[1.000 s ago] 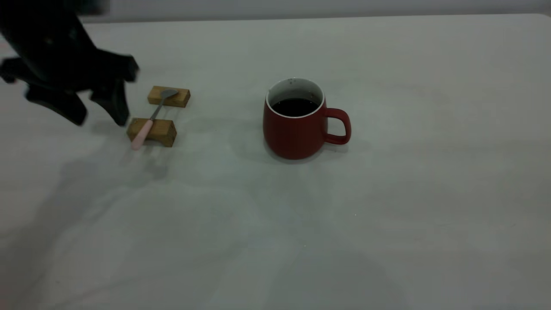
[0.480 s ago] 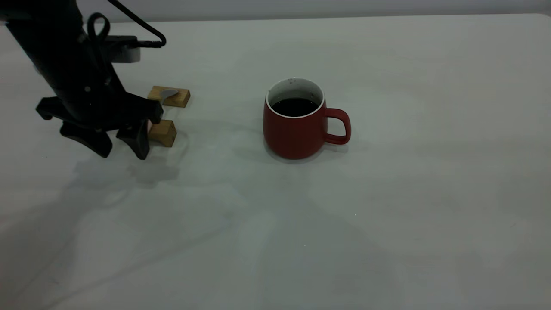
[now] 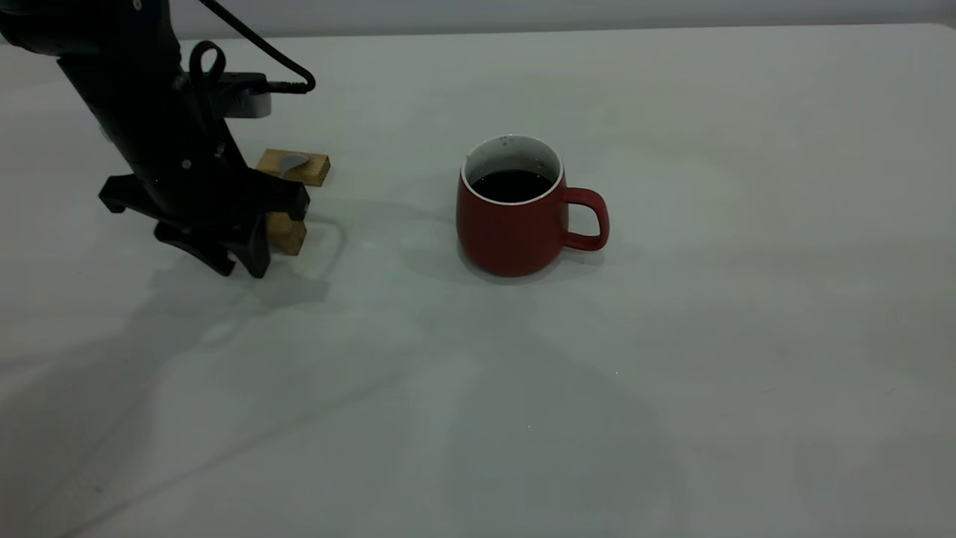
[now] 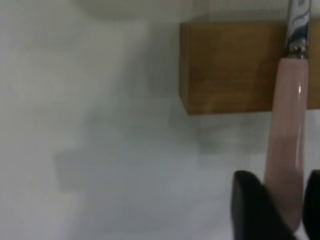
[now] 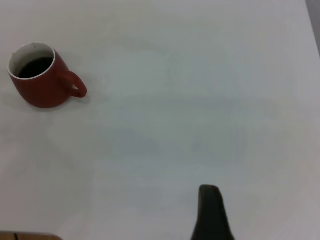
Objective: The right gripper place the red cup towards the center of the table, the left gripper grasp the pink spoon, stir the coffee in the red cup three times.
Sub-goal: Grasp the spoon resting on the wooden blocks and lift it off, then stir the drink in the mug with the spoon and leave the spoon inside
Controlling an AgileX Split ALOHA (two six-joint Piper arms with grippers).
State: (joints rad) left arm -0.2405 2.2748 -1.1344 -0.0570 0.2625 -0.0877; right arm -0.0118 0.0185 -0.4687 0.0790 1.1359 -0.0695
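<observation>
With the red cup point(image 3: 512, 215) already mid-table, the spoon grasp is in hand: the left gripper point(image 4: 282, 210) hangs with fingers point(image 4: 252, 207) closing, the pink spoon point(image 4: 289, 150) handle between them. Next they must finish clenching, then lift. The right gripper point(image 5: 211, 215) waits well apart, its fingers open.

The black left hand point(image 3: 235, 258) has swung in from the desk's edge and come down over the nearer small wooden block point(image 3: 287, 233), its dark fingers point(image 4: 255, 207) now flanking the pale pink spoon handle point(image 4: 287, 145), not yet touching.
</observation>
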